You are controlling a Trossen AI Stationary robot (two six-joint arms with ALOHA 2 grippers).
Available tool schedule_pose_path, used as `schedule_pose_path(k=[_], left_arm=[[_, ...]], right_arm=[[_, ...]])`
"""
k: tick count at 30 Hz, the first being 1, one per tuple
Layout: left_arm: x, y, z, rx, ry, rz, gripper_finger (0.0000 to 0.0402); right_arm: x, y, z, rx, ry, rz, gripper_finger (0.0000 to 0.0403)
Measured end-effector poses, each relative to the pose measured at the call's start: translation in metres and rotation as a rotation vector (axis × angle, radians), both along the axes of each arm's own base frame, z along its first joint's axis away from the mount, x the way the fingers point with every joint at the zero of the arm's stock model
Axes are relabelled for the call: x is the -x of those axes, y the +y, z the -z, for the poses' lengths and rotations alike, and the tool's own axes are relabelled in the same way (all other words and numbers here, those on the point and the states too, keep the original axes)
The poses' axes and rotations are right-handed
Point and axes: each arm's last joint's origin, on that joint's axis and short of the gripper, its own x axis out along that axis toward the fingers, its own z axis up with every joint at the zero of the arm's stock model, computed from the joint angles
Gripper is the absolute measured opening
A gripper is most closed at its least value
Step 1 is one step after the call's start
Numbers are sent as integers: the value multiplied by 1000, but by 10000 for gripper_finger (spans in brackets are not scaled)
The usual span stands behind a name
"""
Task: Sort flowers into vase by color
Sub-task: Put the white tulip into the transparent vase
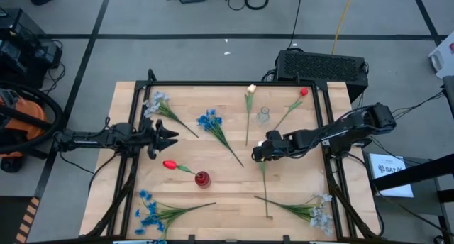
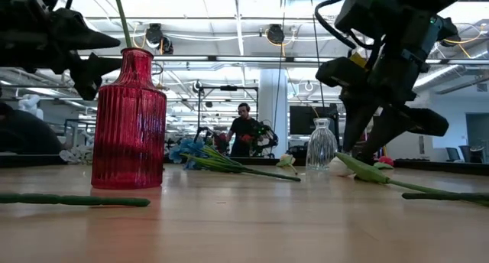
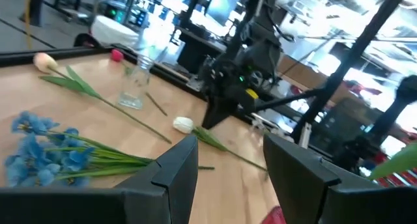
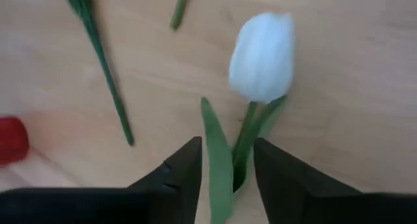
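Two vases stand on the desk (image 1: 227,194): a red vase (image 1: 202,179) at lower centre holding one red tulip (image 1: 169,164), and a clear vase (image 1: 264,115) at upper centre. The right pincer (image 4: 225,165), at centre, is open over one white tulip's (image 4: 262,55) stem. The left pincer (image 1: 172,136), centre left, hangs released. Elsewhere lie two blue clusters, two pale sprays, one cream tulip, one red.
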Motion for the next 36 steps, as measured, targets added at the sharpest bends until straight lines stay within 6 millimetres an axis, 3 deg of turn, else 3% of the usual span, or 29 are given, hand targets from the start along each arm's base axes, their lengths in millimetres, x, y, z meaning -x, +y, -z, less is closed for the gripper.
schedule_pose_path(k=[8, 11, 14, 19, 23, 29, 36], left_arm=[[0, 2, 0, -1, -4, -53, 180], [0, 3, -1, -1, -9, -89, 180], [0, 4, -2, -20, -14, -148, 180], [1, 5, -2, -83, -9, -179, 180], [1, 5, -2, -75, -10, -182, 180], [1, 6, -7, -69, -37, -197, 180], [3, 10, -20, -82, 70, -338, 180]], right_arm=[[-10, -6, 29, -73, 103, -10, 125], [-11, -8, 35, -81, 151, -26, 87], [-13, -8, 29, -29, 192, -55, 22], [-9, -13, 4, 108, 205, -98, 6], [-2, -18, -35, 239, 41, -78, 3], [36, -38, -95, 542, -153, -89, 1], [91, -80, -134, 798, -502, -103, 1]])
